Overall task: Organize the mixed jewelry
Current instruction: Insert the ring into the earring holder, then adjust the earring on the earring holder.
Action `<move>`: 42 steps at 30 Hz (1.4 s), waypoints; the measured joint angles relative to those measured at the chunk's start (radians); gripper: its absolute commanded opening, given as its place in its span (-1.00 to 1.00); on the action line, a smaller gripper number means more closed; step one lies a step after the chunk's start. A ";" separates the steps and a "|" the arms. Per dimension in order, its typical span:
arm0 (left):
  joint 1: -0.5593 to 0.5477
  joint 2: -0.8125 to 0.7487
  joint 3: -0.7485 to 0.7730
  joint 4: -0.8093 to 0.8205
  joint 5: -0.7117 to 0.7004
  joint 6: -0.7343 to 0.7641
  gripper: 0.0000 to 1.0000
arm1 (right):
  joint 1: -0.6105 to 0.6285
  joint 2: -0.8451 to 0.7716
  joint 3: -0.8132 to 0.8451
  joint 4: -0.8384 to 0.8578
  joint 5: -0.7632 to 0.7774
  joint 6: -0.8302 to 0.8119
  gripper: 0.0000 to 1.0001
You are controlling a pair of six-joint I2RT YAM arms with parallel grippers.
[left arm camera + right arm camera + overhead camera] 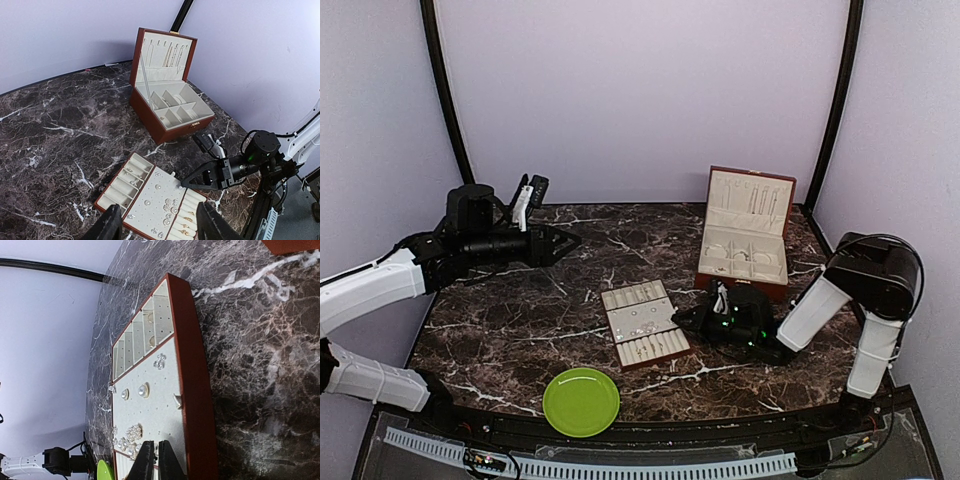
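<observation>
Jewelry [132, 432] dots the tray [192, 365]; right end effector [155, 445] pinched together over it, left end effector [159, 207] spread apart.

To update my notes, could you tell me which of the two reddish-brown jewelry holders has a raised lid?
The box at the back right; the flat tray near the green plate has no lid.
</observation>
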 measured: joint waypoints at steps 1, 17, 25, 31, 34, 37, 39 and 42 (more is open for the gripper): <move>0.000 0.000 0.000 0.000 0.000 0.000 0.07 | 0.000 -0.002 0.000 -0.003 0.002 -0.002 -0.82; 0.000 -0.004 0.000 0.000 0.000 0.000 0.07 | 0.000 -0.071 0.000 -0.095 0.034 -0.059 -0.52; 0.000 -0.017 0.000 0.000 -0.004 0.000 0.08 | 0.003 -0.204 0.049 -0.287 0.087 -0.193 -0.25; 0.000 -0.017 0.000 0.000 -0.005 0.000 0.08 | 0.043 -0.229 0.226 -0.597 0.190 -0.374 -0.06; 0.000 -0.017 0.000 0.000 -0.005 0.000 0.08 | 0.070 -0.229 0.306 -0.735 0.237 -0.439 0.03; 0.000 -0.017 0.000 0.000 -0.005 0.000 0.09 | 0.082 -0.227 0.346 -0.836 0.266 -0.481 0.09; 0.000 -0.017 0.000 0.000 -0.005 0.000 0.09 | 0.083 -0.220 0.356 -0.886 0.277 -0.495 0.11; 0.000 -0.017 0.000 0.000 -0.005 0.000 0.09 | 0.086 -0.181 0.388 -0.961 0.289 -0.516 0.12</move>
